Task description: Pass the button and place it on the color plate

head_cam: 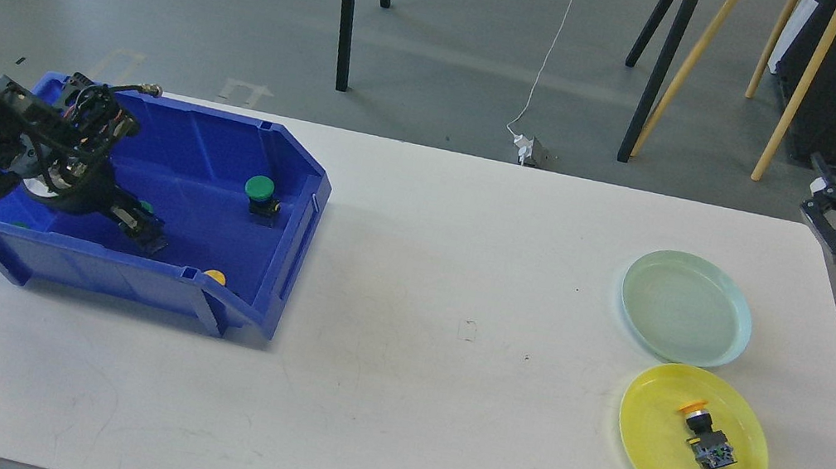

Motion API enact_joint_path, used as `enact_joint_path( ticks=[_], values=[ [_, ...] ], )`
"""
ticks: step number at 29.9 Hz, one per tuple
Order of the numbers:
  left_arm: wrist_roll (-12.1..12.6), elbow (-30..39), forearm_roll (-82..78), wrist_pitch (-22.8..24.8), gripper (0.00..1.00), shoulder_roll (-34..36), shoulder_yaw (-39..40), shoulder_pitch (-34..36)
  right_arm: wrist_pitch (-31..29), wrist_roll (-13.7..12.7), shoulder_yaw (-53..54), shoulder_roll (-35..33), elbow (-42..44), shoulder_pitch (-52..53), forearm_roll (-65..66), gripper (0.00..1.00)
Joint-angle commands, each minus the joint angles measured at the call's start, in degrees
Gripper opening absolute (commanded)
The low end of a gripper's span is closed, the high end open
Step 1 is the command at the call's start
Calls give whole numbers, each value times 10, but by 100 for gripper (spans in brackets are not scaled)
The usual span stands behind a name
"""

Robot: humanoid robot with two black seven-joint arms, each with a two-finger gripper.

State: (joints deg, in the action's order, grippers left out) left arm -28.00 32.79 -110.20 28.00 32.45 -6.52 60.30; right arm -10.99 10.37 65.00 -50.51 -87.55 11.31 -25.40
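White table: left gripper reaches into the blue bin beside a green button, jaws unreadable; right gripper waits spread and empty.

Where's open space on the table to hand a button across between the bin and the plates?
The broad white table between the blue bin and the two plates is bare, as is its near edge. The pale green plate is empty. The bin is crowded: buttons and the left tool.

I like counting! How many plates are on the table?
2. The pale green plate sits empty near the table's right edge; the yellow plate lies just in front of it, holding an orange button.
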Motion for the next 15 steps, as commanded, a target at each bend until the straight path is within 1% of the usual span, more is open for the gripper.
enact_joint_path(
  ticks=[1,5,8,11,13,15],
  values=[
    [0,1,-3,0,6,2,-1,0,0,0,0,1,0,-1,0,100],
    [0,7,0,0,5,3,3,8,0,0,0,1,0,-1,0,100],
    [0,41,32,0,5,14,26,35,0,1,0,0,0,-1,1,100],
    [0,109,125,0,6,65,60,74,-1,1,1,0,1,-1,3,100],
    [0,179,207,0,6,104,96,79,-1,1,2,-1,3,-1,9,100],
    [0,235,291,0,6,122,147,78,-1,2,2,-4,2,-1,44,100]
  ],
)
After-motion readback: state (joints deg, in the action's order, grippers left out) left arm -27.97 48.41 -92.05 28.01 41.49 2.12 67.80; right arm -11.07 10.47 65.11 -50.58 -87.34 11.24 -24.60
